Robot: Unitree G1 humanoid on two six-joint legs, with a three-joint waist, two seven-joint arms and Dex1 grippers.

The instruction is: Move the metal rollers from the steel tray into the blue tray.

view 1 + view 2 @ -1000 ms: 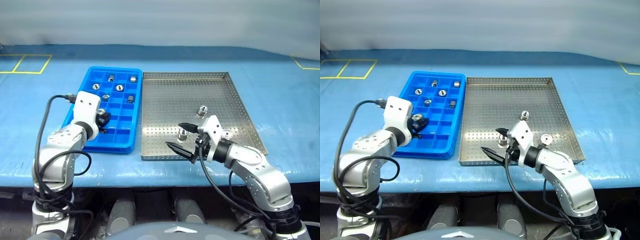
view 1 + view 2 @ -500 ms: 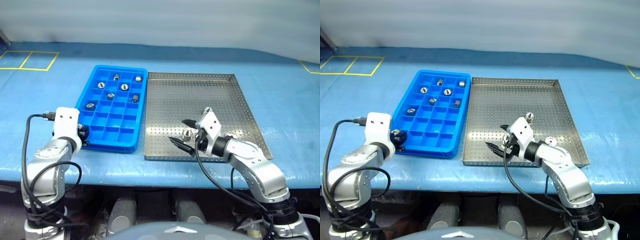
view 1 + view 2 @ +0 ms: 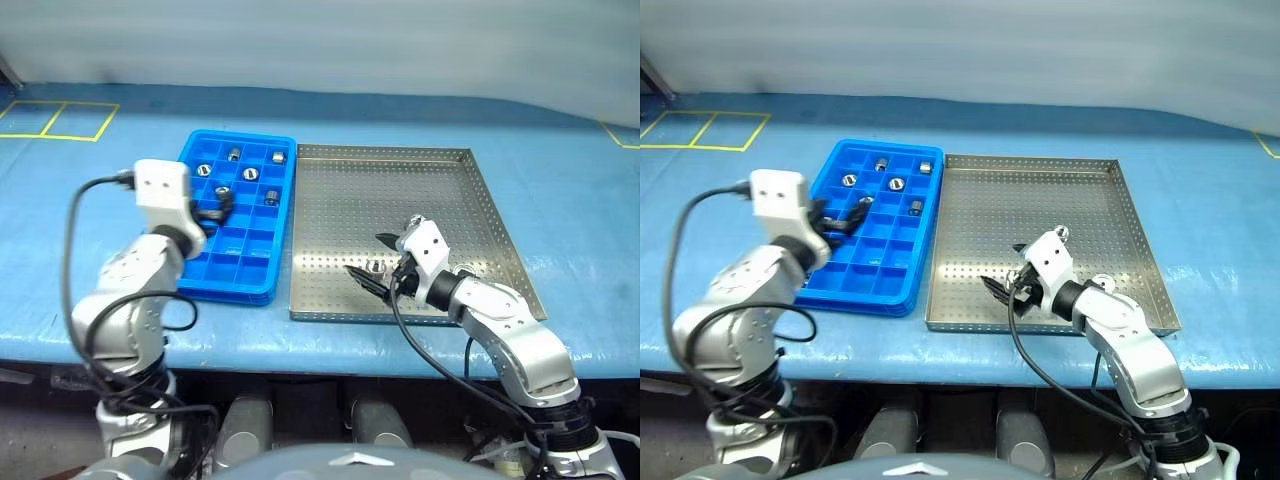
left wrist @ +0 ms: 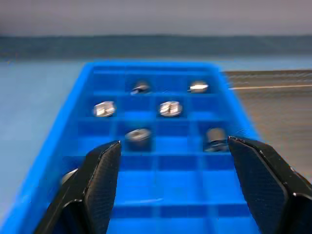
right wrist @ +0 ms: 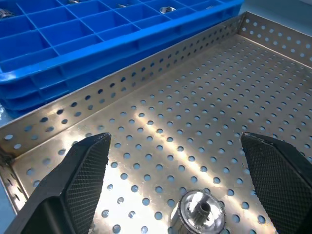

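The right gripper [image 3: 372, 256] hangs low over the grey perforated steel tray [image 3: 380, 180], fingers spread wide either side of a small shiny metal roller [image 5: 201, 212] and not touching it. Two more rollers lie well in from that tray's right edge. The left gripper [image 3: 840, 218] hovers open and empty over the bright blue compartmented plastic tray [image 3: 836, 283], where several rollers already sit. The risk I see — a fingertip closing off-centre could nudge the roller away across the slick metal.

No readable text, labels, brands or numbers anywhere, none on the blue tray [image 3: 240, 215], none on the steel tray [image 3: 340, 200], none on the worktop [image 3: 560, 190]
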